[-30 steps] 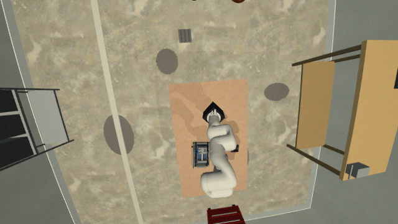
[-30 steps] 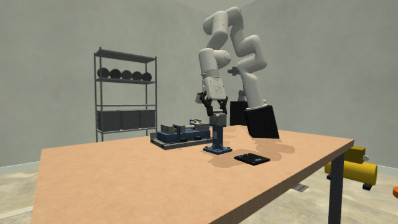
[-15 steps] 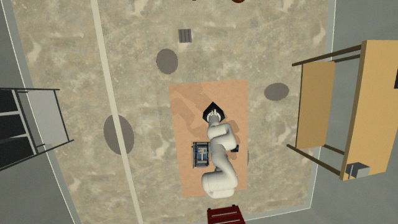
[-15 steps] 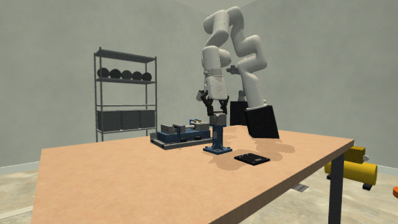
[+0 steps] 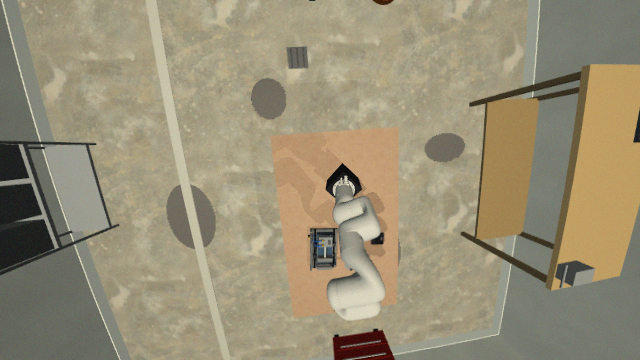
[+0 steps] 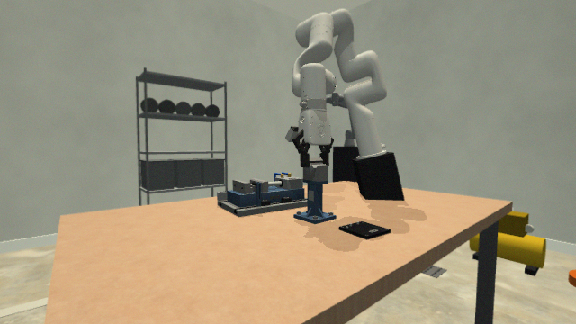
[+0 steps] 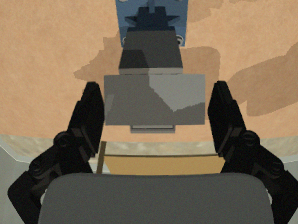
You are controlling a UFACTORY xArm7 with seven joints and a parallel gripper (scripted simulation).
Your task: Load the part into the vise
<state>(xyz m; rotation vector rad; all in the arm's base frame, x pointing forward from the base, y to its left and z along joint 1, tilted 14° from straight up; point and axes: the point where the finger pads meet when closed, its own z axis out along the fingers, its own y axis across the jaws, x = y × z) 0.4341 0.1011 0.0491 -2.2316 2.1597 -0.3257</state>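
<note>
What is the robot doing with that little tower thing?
The white robot arm holds its open gripper over a grey block resting on top of the blue V-block stand. The fingers sit on either side of the block but are not squeezing it. The vise behind it is waiting, and the black infeed plate looks bare.

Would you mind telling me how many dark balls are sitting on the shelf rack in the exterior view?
5, side by side in a row on the second shelf from the top of the shelf rack: the dark balls run left to right. Others may be hidden behind.
</note>
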